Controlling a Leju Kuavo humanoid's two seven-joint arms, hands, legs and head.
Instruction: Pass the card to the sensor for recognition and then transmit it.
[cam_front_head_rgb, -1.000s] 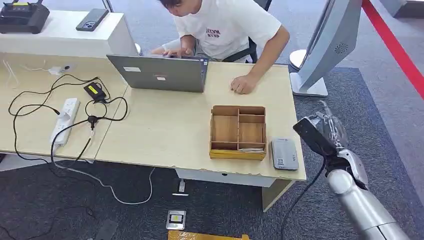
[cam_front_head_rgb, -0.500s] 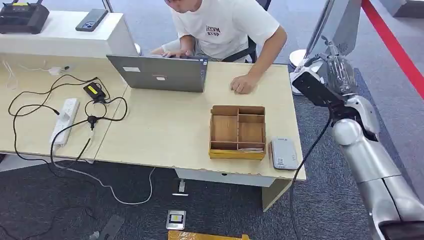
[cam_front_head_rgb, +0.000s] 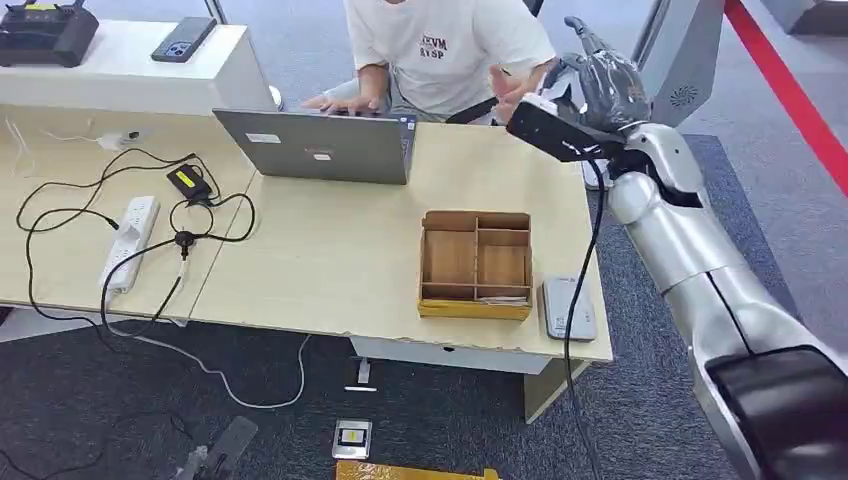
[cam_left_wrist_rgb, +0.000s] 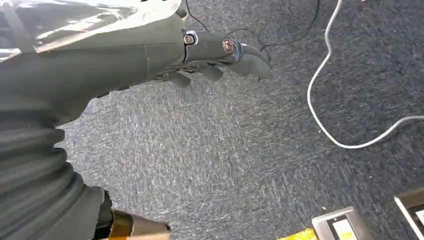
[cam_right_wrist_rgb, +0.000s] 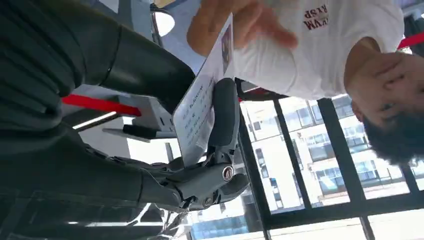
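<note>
Fingers (cam_right_wrist_rgb: 222, 117) of the right hand (cam_front_head_rgb: 600, 85) press a white printed card (cam_right_wrist_rgb: 202, 107) against the thumb, gripping it near its lower end; a person's hand (cam_right_wrist_rgb: 235, 22) reaches toward the card's far end. Seen from the head, this hand is raised past the far right corner of the pale wooden desk (cam_front_head_rgb: 330, 260), close to the person's white T-shirt (cam_front_head_rgb: 450, 50) and just beside a grey monitor stand (cam_front_head_rgb: 690, 60). Below it, near the desk's front edge, a flat grey card reader (cam_front_head_rgb: 568, 308) lies just beside a wooden divided box (cam_front_head_rgb: 476, 264). Left hand (cam_left_wrist_rgb: 220, 55) hangs over dark carpet (cam_left_wrist_rgb: 240, 165), fingers slightly curled and apart, holding nothing, near a white cable (cam_left_wrist_rgb: 325, 100)
</note>
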